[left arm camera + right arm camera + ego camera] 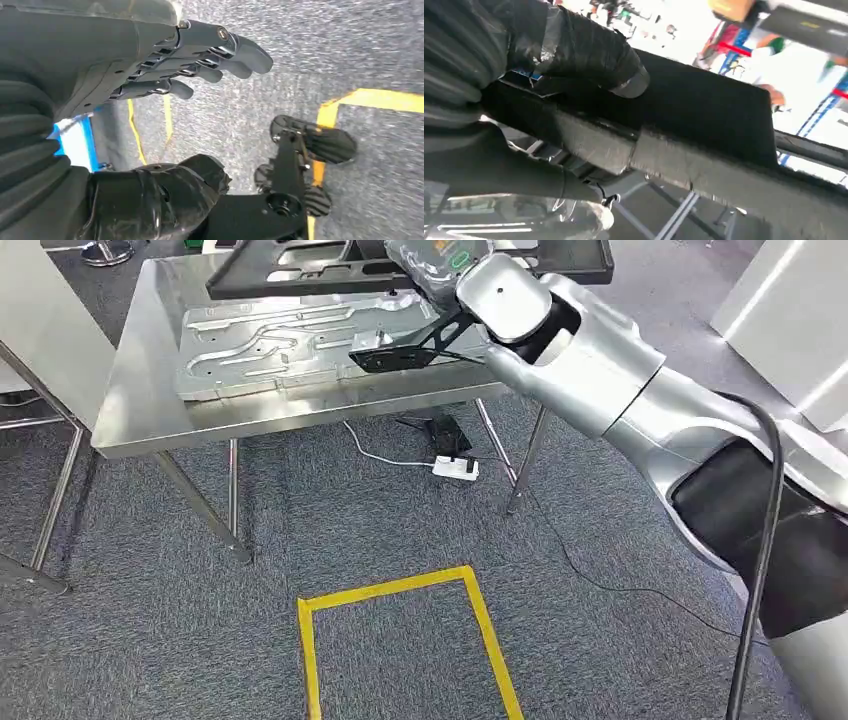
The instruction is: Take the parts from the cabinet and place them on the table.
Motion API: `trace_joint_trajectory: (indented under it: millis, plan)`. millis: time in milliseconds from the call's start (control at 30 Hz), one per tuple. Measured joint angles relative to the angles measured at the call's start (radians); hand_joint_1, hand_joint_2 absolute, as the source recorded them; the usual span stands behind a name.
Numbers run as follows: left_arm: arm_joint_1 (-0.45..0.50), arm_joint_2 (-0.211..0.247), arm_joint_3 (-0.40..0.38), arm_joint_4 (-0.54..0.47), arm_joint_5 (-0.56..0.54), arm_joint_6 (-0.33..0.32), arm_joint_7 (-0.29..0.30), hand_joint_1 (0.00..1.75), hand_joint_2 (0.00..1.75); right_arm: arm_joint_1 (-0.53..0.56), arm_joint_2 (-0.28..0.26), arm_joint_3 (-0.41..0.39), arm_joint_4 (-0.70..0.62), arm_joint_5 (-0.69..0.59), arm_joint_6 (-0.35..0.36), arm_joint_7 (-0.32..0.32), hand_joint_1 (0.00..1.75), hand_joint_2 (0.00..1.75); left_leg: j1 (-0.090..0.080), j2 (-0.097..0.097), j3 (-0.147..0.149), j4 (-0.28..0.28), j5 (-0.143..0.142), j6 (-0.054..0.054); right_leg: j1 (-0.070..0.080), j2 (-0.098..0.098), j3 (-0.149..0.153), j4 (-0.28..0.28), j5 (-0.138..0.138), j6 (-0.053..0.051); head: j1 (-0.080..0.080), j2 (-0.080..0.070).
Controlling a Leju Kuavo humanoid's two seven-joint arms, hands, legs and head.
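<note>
One black part (300,265) at the surface's (150,420) far edge, clamped under right robot hand (589,55); one silver panel (300,340) beside it. Left robot hand (200,55) hanging, fingers apart, holding nothing.

A large black flat frame-shaped part (300,270) with openings lies on the far side of the shiny steel table (140,405), and its far end reaches past the table edge. Beside it, nearer to the robot, a silver pressed metal panel (290,340) with raised channels lies flat on the table top.
</note>
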Motion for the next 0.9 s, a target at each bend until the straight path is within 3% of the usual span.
trace_joint_trajectory:
  millis: [33,67,133,167,267,333,367,467,500,533,567,633,667,700,800,833,867,900]
  plan:
    - [0.001,0.0,0.0,0.0,0.001,-0.001,-0.003,0.0,1.75,0.005,0.0,0.0,0.0,0.0,-0.001,0.0,1.75,1.75,0.0,-0.002,0.007,0.003,-0.007,-0.001,-0.001,-0.001,-0.003,-0.02,0.032,0.001,0.002,0.0]
    - [0.001,0.0,0.0,0.0,0.002,-0.001,-0.003,0.0,1.75,0.006,0.0,0.0,0.0,0.0,-0.002,0.0,1.75,1.75,0.001,-0.004,0.015,0.006,-0.016,-0.003,-0.002,-0.002,0.015,-0.078,0.079,0.0,0.002,0.0]
    - [0.001,-0.002,0.0,0.0,0.005,-0.001,-0.004,0.0,1.75,0.006,0.0,0.0,0.0,0.002,-0.01,0.0,1.75,1.75,0.001,-0.009,0.029,0.021,-0.04,-0.01,-0.005,-0.002,0.087,-0.256,0.186,-0.002,0.002,0.0]
    - [0.001,-0.002,0.0,0.0,0.005,-0.001,-0.003,0.0,1.75,0.006,0.0,0.0,0.0,0.002,-0.016,0.001,1.75,1.75,-0.004,-0.01,0.025,0.029,-0.049,-0.018,-0.001,-0.001,0.102,-0.268,0.164,-0.005,0.0,0.0]
    - [-0.001,-0.002,-0.001,0.0,0.006,0.002,0.006,0.0,1.75,0.017,0.004,0.0,0.0,0.002,-0.022,0.0,1.75,1.75,-0.001,-0.013,0.022,0.024,-0.052,-0.029,0.006,0.002,0.106,-0.283,0.154,-0.02,0.002,0.0]
    - [0.0,-0.002,-0.001,0.0,0.008,0.003,0.01,0.0,1.75,0.018,0.004,0.0,0.0,0.001,-0.023,-0.003,1.75,1.75,-0.001,-0.013,0.025,0.028,-0.067,-0.039,-0.004,0.001,0.12,-0.297,0.154,-0.029,0.0,0.0]
    - [0.001,-0.002,-0.001,0.0,0.008,0.003,0.011,0.0,1.75,0.018,0.004,0.0,0.0,0.0,-0.024,-0.003,1.75,1.75,0.0,-0.009,0.013,0.06,-0.08,-0.046,-0.005,0.0,0.127,-0.301,0.15,-0.034,-0.003,0.0]
    - [0.0,-0.002,-0.001,0.0,0.008,0.003,0.013,0.0,1.75,0.022,0.007,0.0,0.0,0.0,-0.028,-0.005,1.75,1.75,0.007,-0.005,-0.118,0.283,-0.143,-0.06,-0.004,0.0,0.141,-0.303,0.14,-0.04,-0.004,0.0]
    - [0.001,-0.003,-0.001,0.0,0.008,0.002,0.013,0.0,1.75,0.027,0.007,0.0,0.0,0.0,-0.028,-0.008,1.75,1.75,0.008,-0.004,-0.156,0.327,-0.14,-0.061,-0.003,0.0,0.147,-0.303,0.134,-0.04,-0.003,0.0]
    - [0.001,-0.003,-0.001,0.0,0.009,0.002,0.015,0.0,1.75,0.031,0.008,0.0,0.0,0.0,-0.028,-0.009,1.75,1.75,0.008,-0.004,-0.172,0.324,-0.112,-0.061,-0.003,0.0,0.155,-0.303,0.128,-0.04,-0.004,0.0]
    - [0.001,-0.004,-0.001,0.0,0.009,0.002,0.016,0.0,1.75,0.033,0.011,0.0,0.0,0.003,-0.029,-0.009,1.75,1.75,0.008,-0.004,-0.164,0.274,-0.063,-0.059,-0.002,0.001,0.165,-0.303,0.122,-0.039,-0.003,0.0]
    - [0.002,-0.004,-0.001,0.0,0.008,0.001,0.022,0.0,1.75,0.032,0.024,0.0,0.003,0.011,-0.04,-0.002,1.75,1.75,0.008,-0.004,-0.103,0.098,0.051,-0.048,0.0,0.002,0.185,-0.303,0.109,-0.038,-0.003,0.0]
    - [0.001,-0.002,-0.001,0.0,0.007,-0.001,0.023,0.0,1.75,0.032,0.034,0.0,0.009,0.015,-0.055,0.005,1.75,1.75,0.005,-0.004,-0.08,0.039,0.065,-0.04,-0.002,0.004,0.189,-0.306,0.104,-0.037,-0.003,0.0]
    - [0.0,0.0,-0.001,0.0,0.006,-0.003,0.023,0.0,1.75,0.03,0.047,0.0,0.018,0.017,-0.075,0.006,1.75,1.75,-0.004,-0.004,-0.067,0.028,0.056,-0.035,0.004,0.008,0.187,-0.306,0.101,-0.03,-0.003,0.0]
    - [-0.006,0.003,-0.002,0.0,0.0,-0.012,0.016,0.0,1.75,0.03,0.097,0.0,0.05,0.023,-0.11,0.006,1.75,1.75,-0.013,0.0,-0.06,0.012,0.042,-0.023,-0.005,0.011,0.191,-0.314,0.098,-0.013,-0.003,0.0]
    - [-0.005,0.003,-0.002,0.0,-0.001,-0.013,0.015,0.0,1.75,0.028,0.115,0.0,0.06,0.025,-0.115,0.006,1.75,1.75,-0.001,0.003,-0.042,-0.007,0.046,-0.019,-0.001,0.009,0.194,-0.312,0.091,-0.006,-0.002,0.0]
    - [-0.005,0.002,-0.002,0.0,-0.001,-0.013,0.015,0.0,1.75,0.026,0.124,0.0,0.07,0.027,-0.119,0.006,1.75,1.75,-0.002,0.001,-0.03,-0.015,0.045,-0.018,-0.003,0.003,0.187,-0.287,0.081,-0.007,0.0,0.0]
    - [-0.006,0.003,-0.002,0.0,-0.001,-0.014,0.013,0.0,1.75,0.019,0.138,0.0,0.078,0.03,-0.123,0.006,1.75,1.75,-0.002,0.004,-0.025,-0.016,0.041,-0.009,0.0,0.0,0.158,-0.229,0.053,-0.009,0.002,0.0]
